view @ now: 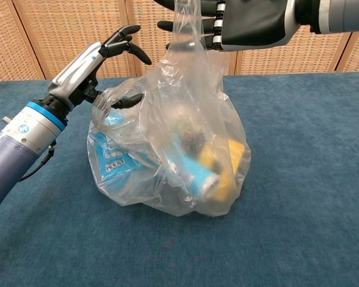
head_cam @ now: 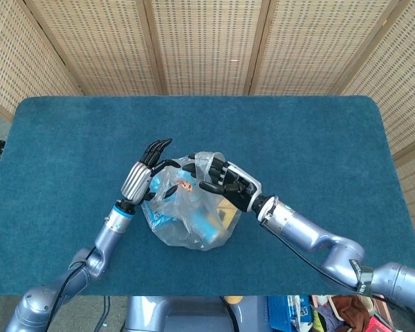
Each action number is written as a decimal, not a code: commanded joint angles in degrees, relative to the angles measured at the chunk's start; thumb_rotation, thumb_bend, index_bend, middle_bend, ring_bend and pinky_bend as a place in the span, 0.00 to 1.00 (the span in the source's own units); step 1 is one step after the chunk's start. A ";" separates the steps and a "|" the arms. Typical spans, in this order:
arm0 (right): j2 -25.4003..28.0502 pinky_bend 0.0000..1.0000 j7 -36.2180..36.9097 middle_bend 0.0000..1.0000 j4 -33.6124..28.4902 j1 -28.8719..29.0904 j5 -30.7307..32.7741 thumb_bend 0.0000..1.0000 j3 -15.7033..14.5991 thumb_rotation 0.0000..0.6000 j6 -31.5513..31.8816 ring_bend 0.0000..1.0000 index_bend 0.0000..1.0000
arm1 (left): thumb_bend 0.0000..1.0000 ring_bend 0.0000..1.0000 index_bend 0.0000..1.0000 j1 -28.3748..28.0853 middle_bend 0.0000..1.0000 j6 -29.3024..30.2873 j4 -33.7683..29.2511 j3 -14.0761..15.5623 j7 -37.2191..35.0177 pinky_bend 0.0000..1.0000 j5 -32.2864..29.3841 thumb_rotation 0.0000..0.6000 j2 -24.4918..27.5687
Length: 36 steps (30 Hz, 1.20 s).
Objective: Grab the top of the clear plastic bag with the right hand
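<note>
Near the middle of the counter [head_cam: 69, 131] sits the clear plastic bag [view: 179, 149], its gathered top pinched by the right robot hand [head_cam: 225, 181]. Close firmly round the neck before lifting; the left robot hand [view: 105, 72], fingers spread and holding nothing, reaches in at the side.

Right robot hand [head_cam: 225, 181] gripping bag top [head_cam: 202, 162]

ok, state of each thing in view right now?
plastic bag: full, sitting on the table, top pulled upward
right hand: grips the bag's top
left hand: fingers spread at the bag's side, holding nothing
table: blue cloth cover
</note>
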 commanded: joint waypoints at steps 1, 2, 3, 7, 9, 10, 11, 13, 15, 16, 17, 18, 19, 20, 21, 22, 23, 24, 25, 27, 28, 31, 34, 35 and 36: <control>0.14 0.00 0.45 0.31 0.16 0.37 -0.21 0.27 -0.51 1.00 0.42 0.14 0.22 | 0.31 0.00 0.38 0.04 0.00 0.15 -1.64 0.16 -0.43 0.00 0.21 1.00 1.04; 0.20 0.00 0.62 0.31 0.26 0.56 -0.32 0.27 -0.78 1.00 0.61 0.14 0.22 | 0.32 0.00 0.39 0.07 0.00 0.35 -2.23 0.18 -0.46 0.00 0.30 1.00 1.43; 0.24 0.00 0.74 0.31 0.33 0.70 -0.38 0.27 -0.95 1.00 0.75 0.14 0.22 | 0.33 0.00 0.39 0.08 0.00 0.53 -2.62 0.15 -0.48 0.00 0.34 1.00 1.69; 0.42 0.00 1.28 0.31 0.66 1.15 -0.51 0.27 -1.58 1.00 1.35 0.14 0.22 | 0.37 0.00 0.43 0.15 0.00 0.91 -4.11 -0.33 -0.56 0.00 0.09 1.00 2.70; 0.57 0.00 1.59 0.31 0.78 1.39 -0.54 0.27 -1.94 1.00 1.75 0.14 0.22 | 0.38 0.00 0.44 0.08 0.00 0.90 -5.34 -0.91 -0.90 0.00 -0.31 1.00 3.38; 0.69 0.00 1.79 0.31 0.79 1.53 -0.59 0.27 -2.15 1.00 1.98 0.14 0.22 | 0.38 0.00 0.44 0.07 0.00 0.78 -6.15 -1.21 -1.12 0.00 -0.55 1.00 3.77; 0.81 0.00 1.97 0.31 0.80 1.68 -0.64 0.27 -2.36 1.00 2.20 0.14 0.22 | 0.38 0.00 0.44 0.10 0.00 0.63 -6.94 -1.45 -1.26 0.00 -0.77 1.00 4.14; 1.01 0.00 2.24 0.31 0.79 1.91 -0.72 0.27 -2.72 1.00 2.56 0.14 0.22 | 0.38 0.00 0.45 0.21 0.00 0.39 -8.27 -1.84 -1.54 0.00 -1.14 1.00 4.74; 1.23 0.00 2.52 0.31 0.83 2.21 -0.78 0.27 -3.16 1.00 2.95 0.14 0.22 | 0.40 0.00 0.45 0.42 0.00 -0.03 -9.77 -2.27 -1.77 0.00 -1.62 1.00 5.59; 1.34 0.00 2.66 0.31 0.85 2.36 -0.79 0.27 -3.40 1.00 3.11 0.14 0.22 | 0.41 0.00 0.45 0.49 0.00 -0.12 -10.37 -2.52 -1.76 0.00 -1.82 1.00 6.05; 1.44 0.00 2.79 0.31 0.87 2.52 -0.82 0.27 -3.63 1.00 3.26 0.14 0.22 | 0.41 0.00 0.46 0.52 0.00 -0.13 -10.83 -2.70 -1.60 0.00 -1.89 1.00 6.52; 1.51 0.00 2.87 0.31 0.90 2.61 -0.82 0.27 -3.79 1.00 3.37 0.14 0.22 | 0.41 0.00 0.46 0.55 0.00 -0.04 -11.07 -2.85 -1.49 0.00 -1.93 1.00 6.89; 1.61 0.00 3.01 0.31 0.95 2.74 -0.80 0.27 -3.98 1.00 3.56 0.14 0.22 | 0.41 0.00 0.46 0.58 0.00 0.09 -11.53 -2.99 -1.44 0.00 -1.92 1.00 7.40; 1.75 0.00 3.17 0.31 0.99 2.92 -0.77 0.27 -4.25 1.00 3.80 0.14 0.22 | 0.41 0.00 0.46 0.63 0.00 0.55 -12.20 -3.24 -1.45 0.00 -1.84 1.00 8.20; 1.86 0.00 3.28 0.31 0.99 3.05 -0.77 0.27 -4.43 1.00 3.97 0.14 0.22 | 0.41 0.00 0.46 0.65 0.00 0.92 -12.73 -3.40 -1.39 0.00 -1.74 1.00 8.79; 1.98 0.00 3.37 0.31 0.98 3.19 -0.79 0.27 -4.62 1.00 4.14 0.14 0.22 | 0.41 0.00 0.46 0.68 0.00 1.31 -13.31 -3.58 -1.34 0.00 -1.65 1.00 9.38; 2.10 0.00 3.45 0.31 0.95 3.31 -0.82 0.27 -4.81 1.00 4.31 0.14 0.22 | 0.41 0.00 0.46 0.71 0.00 1.64 -13.99 -3.77 -1.35 0.00 -1.59 1.00 10.00; 2.21 0.00 3.54 0.31 0.90 3.44 -0.85 0.27 -5.01 1.00 4.48 0.14 0.22 | 0.41 0.00 0.46 0.73 0.00 1.92 -14.75 -4.01 -1.30 0.00 -1.57 1.00 10.64; 2.33 0.00 3.65 0.31 0.85 3.57 -0.85 0.27 -5.19 1.00 4.63 0.14 0.22 | 0.41 0.00 0.46 0.75 0.00 2.15 -15.54 -4.23 -1.18 0.00 -1.55 1.00 11.31; 2.58 0.00 3.70 0.31 0.74 3.91 -0.90 0.27 -5.54 1.00 4.81 0.14 0.22 | 0.41 0.00 0.45 0.71 0.00 2.63 -17.16 -4.63 -0.70 0.00 -1.37 1.00 12.83; 2.68 0.00 3.62 0.31 0.69 4.06 -0.95 0.27 -5.66 1.00 4.83 0.14 0.22 | 0.41 0.00 0.45 0.68 0.00 2.78 -17.69 -4.70 -0.45 0.00 -1.23 1.00 13.42; 3.15 0.00 3.04 0.31 0.37 4.65 -1.24 0.27 -6.24 1.00 4.86 0.15 0.22 | 0.41 0.00 0.44 0.58 0.00 3.60 -20.03 -4.79 0.71 0.00 -0.37 1.00 15.78; 3.57 0.00 2.58 0.31 0.12 5.09 -1.21 0.27 -6.72 1.00 4.85 0.15 0.22 | 0.41 0.00 0.44 0.50 0.00 4.97 -22.09 -4.88 2.18 0.00 0.69 1.00 17.77; 3.69 0.00 2.37 0.31 0.10 5.22 -1.21 0.27 -6.88 1.00 4.83 0.15 0.22 | 0.41 0.00 0.44 0.50 0.00 5.24 -22.91 -5.02 2.39 0.00 0.82 1.00 18.36; 3.80 0.00 2.11 0.31 0.10 5.36 -1.20 0.28 -7.05 1.00 4.79 0.15 0.22 | 0.41 0.00 0.44 0.48 0.00 5.43 -23.81 -5.19 2.62 0.00 0.90 1.00 18.99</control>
